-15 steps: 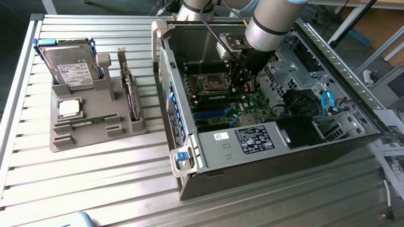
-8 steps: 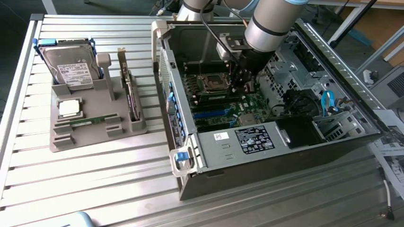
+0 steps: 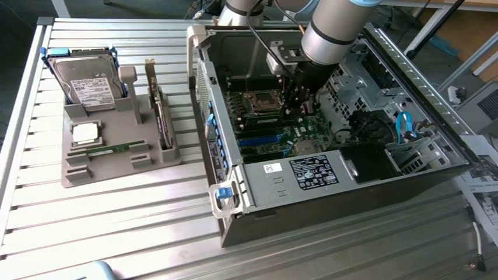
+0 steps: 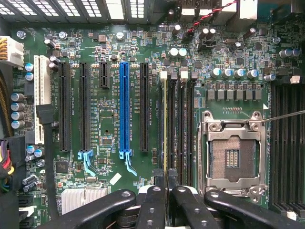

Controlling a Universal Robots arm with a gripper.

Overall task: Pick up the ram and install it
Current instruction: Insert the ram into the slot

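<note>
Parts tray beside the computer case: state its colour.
The tray is grey; the exterior view shows it best.

Green motherboard [image 4: 114, 47] with one blue slot [image 4: 124, 107], one white slot [image 4: 42, 98], black gripper [image 4: 165, 180], yellow-green ram [image 4: 165, 119] edge

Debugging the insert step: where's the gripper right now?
Inside the open computer case on the exterior view's right, the gripper is over the motherboard, at the memory slots beside the empty processor socket.

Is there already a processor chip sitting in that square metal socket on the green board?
No, the socket on the motherboard stands empty, with its bare contact field showing inside the metal frame.
</note>
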